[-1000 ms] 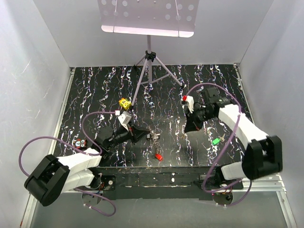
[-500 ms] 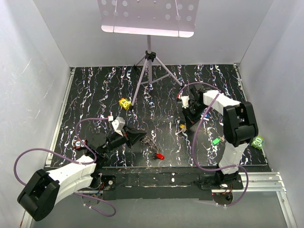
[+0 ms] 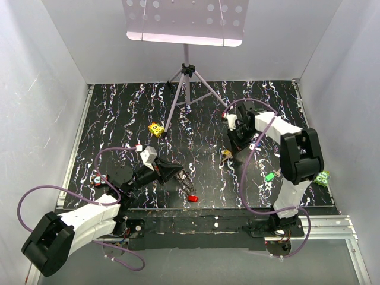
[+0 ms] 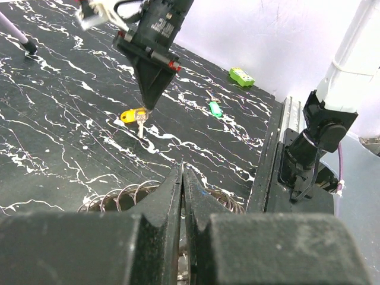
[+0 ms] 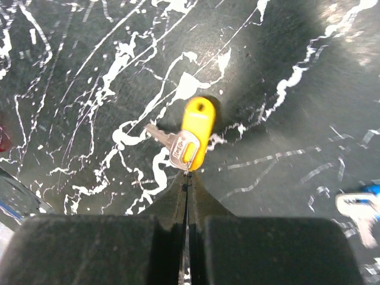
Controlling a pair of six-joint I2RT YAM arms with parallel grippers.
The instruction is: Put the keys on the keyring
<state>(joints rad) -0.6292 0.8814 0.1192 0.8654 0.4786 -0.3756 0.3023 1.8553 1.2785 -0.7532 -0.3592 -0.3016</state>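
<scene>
**Two-arm key-threading scene: overhead view with both wrist views.**

Over the last second the right arm has come down toward the table. This has carried the right gripper [image 4: 145,108] farther away, onto the orange key [image 5: 196,132], which lies flat on the table [image 3: 130,107] right of centre. The jaws are clenched to a point whose tip touches the near end of the key's head. Whether the key is actually pinched cannot be told.

In the same interval the left gripper [image 3: 177,171] has drawn a little nearer and leftward. Its jaws are clamped on the keyring [image 3: 186,179], whose wire coils emerge on both sides of the fingers in the left wrist view. The ring sits close to the near edge, left of centre. The red key [image 3: 193,198] has shifted along with the ring and lies just beside it on the near side. This suggests it is already threaded, though the join is too small to see. On that reading the orange key is the next one to add, and it lies well apart from the ring.

**Count**
- Keyring: one.
- Coloured keys: four. These are the red key, the orange key, the green key [image 3: 270,176] and the blue key [image 5: 356,209]. The last two lie loose to the right of the right gripper.
- Dotted cubes: three. The yellow cube [image 3: 155,129] is left of centre, the green cube [image 3: 322,177] is by the right wall and the red cube is at the left by the left arm.
- Tripod stand [image 3: 186,70]: one, at the far side.
</scene>
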